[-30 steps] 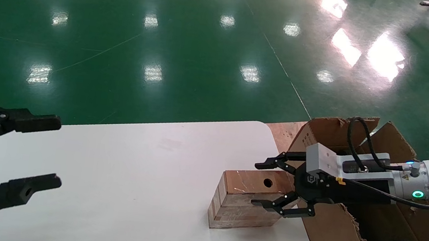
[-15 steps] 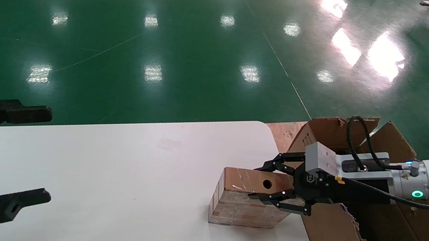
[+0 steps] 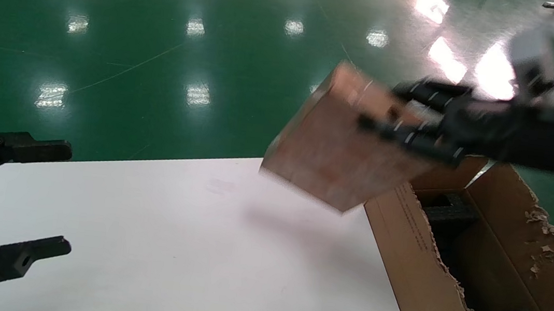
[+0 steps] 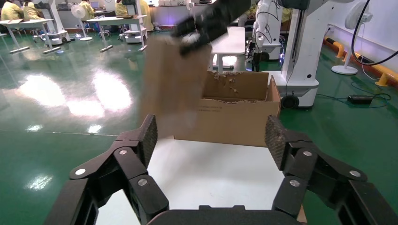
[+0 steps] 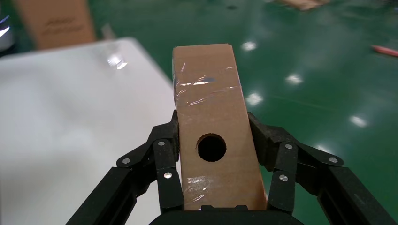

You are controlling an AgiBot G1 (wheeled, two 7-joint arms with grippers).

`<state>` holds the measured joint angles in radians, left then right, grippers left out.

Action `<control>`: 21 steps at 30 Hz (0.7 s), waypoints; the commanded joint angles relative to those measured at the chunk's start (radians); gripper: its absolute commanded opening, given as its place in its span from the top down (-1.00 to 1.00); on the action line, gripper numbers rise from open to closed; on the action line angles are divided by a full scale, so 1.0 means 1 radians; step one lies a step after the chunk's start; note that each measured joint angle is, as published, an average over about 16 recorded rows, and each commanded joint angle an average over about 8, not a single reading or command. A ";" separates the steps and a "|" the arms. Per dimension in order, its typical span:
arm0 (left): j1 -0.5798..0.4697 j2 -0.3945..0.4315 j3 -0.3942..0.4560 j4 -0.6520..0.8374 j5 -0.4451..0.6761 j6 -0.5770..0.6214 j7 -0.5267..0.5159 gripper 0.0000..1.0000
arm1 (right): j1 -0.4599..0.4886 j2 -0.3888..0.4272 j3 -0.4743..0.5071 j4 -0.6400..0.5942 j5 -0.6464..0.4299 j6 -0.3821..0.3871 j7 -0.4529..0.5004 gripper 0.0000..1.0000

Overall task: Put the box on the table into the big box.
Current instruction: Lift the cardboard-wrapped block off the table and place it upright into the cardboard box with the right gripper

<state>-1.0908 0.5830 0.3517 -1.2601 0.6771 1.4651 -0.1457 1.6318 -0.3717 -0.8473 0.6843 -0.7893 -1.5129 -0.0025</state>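
Right gripper (image 3: 406,120): you have it clamped on the box (image 3: 333,141), one finger on each long side, up at the right of the head view.
Box: it's off the table (image 3: 167,247), in the air and tilted, just beside the big box (image 3: 425,276) near its far left corner.
Progress: pick and lift look done; carrying it over the opening and letting go is what's left, by my read.
Left gripper (image 3: 5,203): parked at the lower left of the head view, fingers spread wide, holding nothing.
Right wrist view: here you best see the round hole (image 5: 211,147) and tape on the box.
Left wrist view: here you see the carton's printed outer side.
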 commanded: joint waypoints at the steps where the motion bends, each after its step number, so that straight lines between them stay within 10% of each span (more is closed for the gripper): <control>1: 0.000 0.000 0.000 0.000 0.000 0.000 0.000 1.00 | 0.034 0.025 0.013 -0.003 0.011 0.017 0.056 1.00; 21: 0.000 0.000 0.000 0.000 0.000 0.000 0.000 1.00 | 0.029 0.255 -0.015 -0.286 -0.119 0.176 0.061 1.00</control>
<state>-1.0909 0.5829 0.3519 -1.2601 0.6770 1.4650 -0.1456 1.6568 -0.1269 -0.8605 0.3966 -0.8995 -1.3429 0.0619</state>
